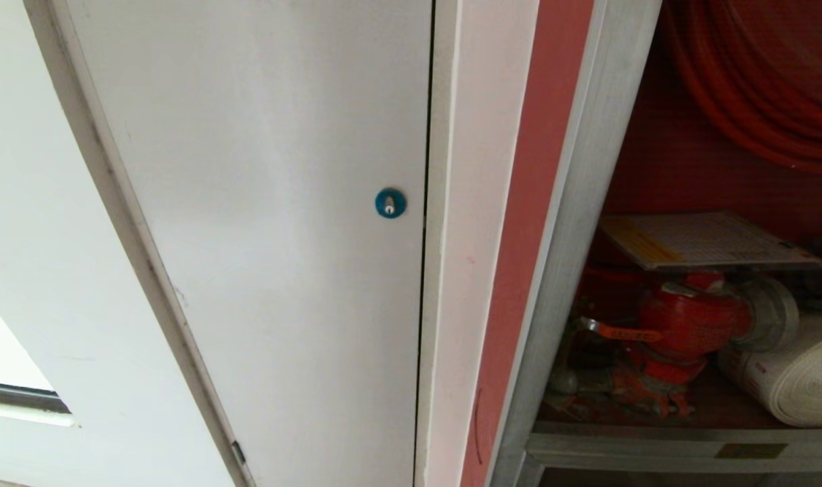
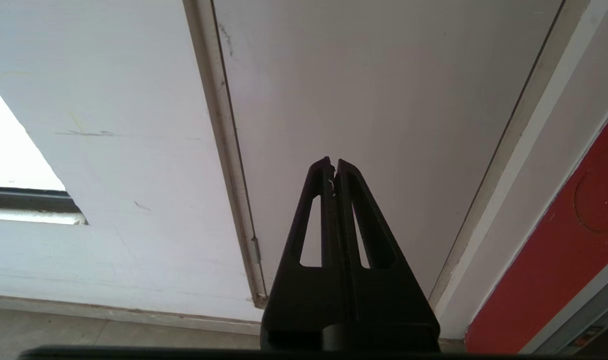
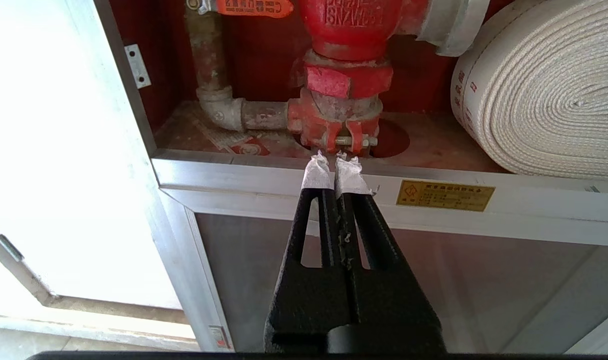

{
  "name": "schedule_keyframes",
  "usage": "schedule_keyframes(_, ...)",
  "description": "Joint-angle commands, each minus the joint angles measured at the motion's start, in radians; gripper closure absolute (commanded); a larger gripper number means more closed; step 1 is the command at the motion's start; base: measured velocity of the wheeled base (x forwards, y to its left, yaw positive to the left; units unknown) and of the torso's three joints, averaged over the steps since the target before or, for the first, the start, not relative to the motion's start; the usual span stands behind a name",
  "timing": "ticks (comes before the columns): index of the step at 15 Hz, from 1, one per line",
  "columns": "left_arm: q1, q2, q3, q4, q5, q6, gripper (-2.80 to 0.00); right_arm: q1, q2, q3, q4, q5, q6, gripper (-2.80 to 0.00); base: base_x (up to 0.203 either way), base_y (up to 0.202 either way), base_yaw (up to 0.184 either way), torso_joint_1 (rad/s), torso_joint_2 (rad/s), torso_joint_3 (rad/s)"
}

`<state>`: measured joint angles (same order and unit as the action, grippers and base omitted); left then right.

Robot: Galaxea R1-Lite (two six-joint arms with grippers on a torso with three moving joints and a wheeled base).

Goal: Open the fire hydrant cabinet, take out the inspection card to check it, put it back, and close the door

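Right gripper (image 3: 334, 161): jaws pressed together, nothing held, white tape wrapped on both tips. It is aimed at the silver rail of the fire hydrant cabinet (image 3: 263, 172), just near of the red valve (image 3: 351, 30); no contact can be confirmed. Left gripper (image 2: 333, 162): jaws also together, empty, pointed at the plain white door (image 2: 384, 100) left of the cabinet, well apart from any task item. Neither arm is seen in the head view, so both are judged parked low and level.

Cabinet interior is exposed: red hose reel (image 1: 756, 81) at the top, valve below it, white rolled hose (image 3: 544, 90) to the right. Tinted glass is seen below the silver rail, closing the lower part of the cabinet; only the upper section stands open. The inspection card (image 1: 708, 240) is lying roughly flat above the valve, inside the cabinet, untouched.

Step judged in hand: card retrieval, not yet begun. Next move: right arm to be raised to card height, jaws to be opened, the near edge of the card to be pinched. Risk: thin sheet in a slick sleeve, easily slipped or pushed farther back.
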<state>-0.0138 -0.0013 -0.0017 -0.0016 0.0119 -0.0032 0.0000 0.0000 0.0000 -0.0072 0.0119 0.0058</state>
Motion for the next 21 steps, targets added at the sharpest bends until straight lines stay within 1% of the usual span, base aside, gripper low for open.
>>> schedule_keyframes(1, 0.000, 0.001, 0.000, 0.000, 0.000, 0.000, 0.00, 0.000, 0.000, 0.005, 0.000, 0.000, 0.000, 0.00, 0.000, 0.000, 0.000, 0.000, 0.00, 0.000)
schedule_keyframes(11, 0.000, 0.001, 0.000, -0.001, 0.000, -0.001, 0.00, 0.000, 0.000, 0.005, 0.000, 0.000, 0.000, 0.00, 0.000, 0.000, 0.000, 0.000, 0.00, 0.000)
schedule_keyframes(13, 0.000, 0.001, 0.000, 0.000, 0.000, -0.001, 0.00, 0.000, 0.000, 0.005, 0.000, 0.000, 0.000, 0.00, -0.136, 0.000, -0.001, 0.010, 0.00, -0.002)
schedule_keyframes(21, 0.000, 0.001, 0.000, 0.000, 0.000, -0.001, 0.00, 0.000, 0.000, 0.005, 0.000, 0.000, 0.000, 0.00, -0.199, 0.000, 0.001, -0.004, 0.00, 0.003)
